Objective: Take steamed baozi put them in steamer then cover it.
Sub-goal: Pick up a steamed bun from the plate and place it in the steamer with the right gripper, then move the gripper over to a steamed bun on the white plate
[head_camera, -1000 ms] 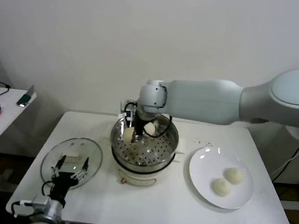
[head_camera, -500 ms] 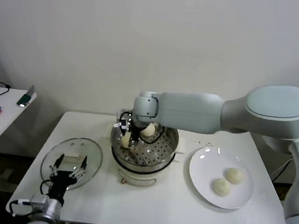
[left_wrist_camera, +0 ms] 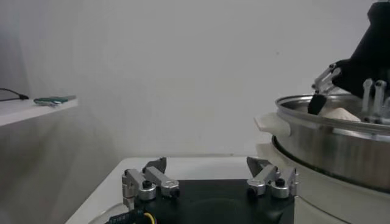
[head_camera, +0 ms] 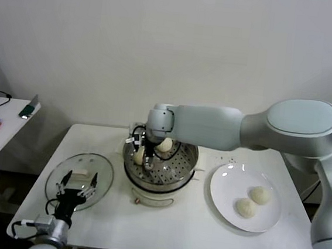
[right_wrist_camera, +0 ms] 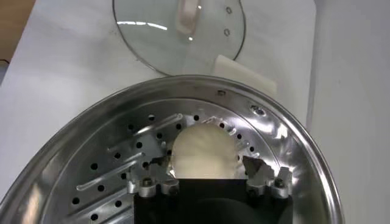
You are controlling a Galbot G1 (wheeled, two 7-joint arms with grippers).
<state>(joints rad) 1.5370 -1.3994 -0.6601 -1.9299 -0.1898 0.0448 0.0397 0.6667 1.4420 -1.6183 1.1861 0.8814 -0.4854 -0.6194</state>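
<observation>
The steamer (head_camera: 189, 162) stands mid-table, with two steamed baozi on its perforated tray: one at the left (head_camera: 138, 156) and one at the back (head_camera: 165, 144). My right gripper (head_camera: 144, 159) reaches down inside the steamer (right_wrist_camera: 292, 146). It is open, its fingertips spread on either side of the left baozi (right_wrist_camera: 204, 151), which rests on the tray. Two more baozi (head_camera: 260, 195) (head_camera: 245, 207) lie on the white plate (head_camera: 224, 192). My left gripper (head_camera: 78, 184) hangs open over the glass lid (head_camera: 102, 166) at the front left, with nothing between its fingers (left_wrist_camera: 155, 167).
The lid's white handle (right_wrist_camera: 187, 15) faces up. A side table (head_camera: 0, 132) with a person's hand on it stands at the far left. From the left wrist, the steamer wall (left_wrist_camera: 329, 143) and the right gripper (left_wrist_camera: 353, 76) show ahead.
My right gripper sank a little toward the left of the tray with the baozi, then opened; the baozi now lies free on the tray. The left arm stayed put.
</observation>
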